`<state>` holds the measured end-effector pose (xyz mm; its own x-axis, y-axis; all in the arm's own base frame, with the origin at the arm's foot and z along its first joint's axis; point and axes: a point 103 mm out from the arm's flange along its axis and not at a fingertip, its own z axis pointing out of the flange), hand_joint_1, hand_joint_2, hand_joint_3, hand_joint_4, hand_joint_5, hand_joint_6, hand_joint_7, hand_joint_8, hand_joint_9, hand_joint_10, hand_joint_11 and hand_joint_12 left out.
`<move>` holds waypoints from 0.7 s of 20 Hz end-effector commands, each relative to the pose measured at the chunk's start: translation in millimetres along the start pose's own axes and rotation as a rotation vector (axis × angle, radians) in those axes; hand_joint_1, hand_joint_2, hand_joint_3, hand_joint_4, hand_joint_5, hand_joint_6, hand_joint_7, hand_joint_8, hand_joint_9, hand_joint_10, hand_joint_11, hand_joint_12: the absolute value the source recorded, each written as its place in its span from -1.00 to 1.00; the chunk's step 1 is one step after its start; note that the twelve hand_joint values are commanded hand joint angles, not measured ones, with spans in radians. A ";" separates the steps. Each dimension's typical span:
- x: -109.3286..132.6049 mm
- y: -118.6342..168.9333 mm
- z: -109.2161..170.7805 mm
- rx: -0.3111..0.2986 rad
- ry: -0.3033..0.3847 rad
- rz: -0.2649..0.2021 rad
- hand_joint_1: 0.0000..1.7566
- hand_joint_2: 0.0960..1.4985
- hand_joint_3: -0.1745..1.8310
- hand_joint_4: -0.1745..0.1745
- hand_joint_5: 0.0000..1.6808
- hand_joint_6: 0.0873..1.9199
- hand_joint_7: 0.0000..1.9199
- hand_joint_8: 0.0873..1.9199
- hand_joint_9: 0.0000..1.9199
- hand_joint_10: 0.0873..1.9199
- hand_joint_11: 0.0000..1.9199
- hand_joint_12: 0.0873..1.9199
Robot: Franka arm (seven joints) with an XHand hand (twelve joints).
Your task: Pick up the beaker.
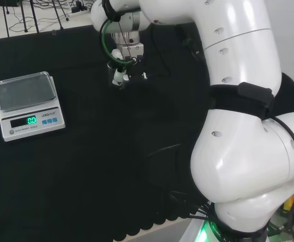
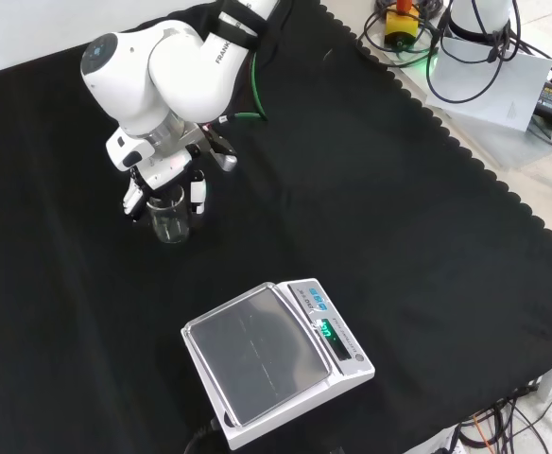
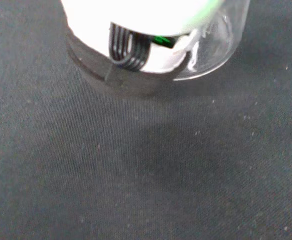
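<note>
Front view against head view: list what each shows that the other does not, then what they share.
Front view alone: the arm's round grey cap faces the camera.

Head view alone: the arm's big white links at the right, with a black strap round them.

Both: the hand low over the cloth, the clear beaker between its fingers, and the scale with its green lit display and bare pan.

A white digital scale (image 2: 276,364) with a clear tray and a lit green display sits on a worktop (image 2: 427,218) draped in black cloth
</note>
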<state>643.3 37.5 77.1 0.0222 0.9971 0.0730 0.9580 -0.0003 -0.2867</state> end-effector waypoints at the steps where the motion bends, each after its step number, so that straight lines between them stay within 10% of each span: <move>1: -3.7 -2.1 -8.5 -0.046 0.002 0.013 0.25 0.24 -0.26 -0.94 -0.15 0.51 -0.40 0.53 -0.13 0.24 0.14 0.00; 5: 13.9 9.5 -3.3 -0.046 -0.007 0.018 0.33 0.59 -0.69 -1.00 -0.21 0.54 -0.30 0.55 -0.11 0.31 0.15 -0.05; 14: 6.6 -12.4 -56.0 -0.076 -0.034 -0.006 0.34 0.65 -0.76 -1.00 -0.21 0.53 -0.28 0.55 -0.09 0.33 0.15 -0.06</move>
<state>658.4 41.8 97.5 0.0284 0.9975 0.0645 0.9751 -0.0134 -0.2214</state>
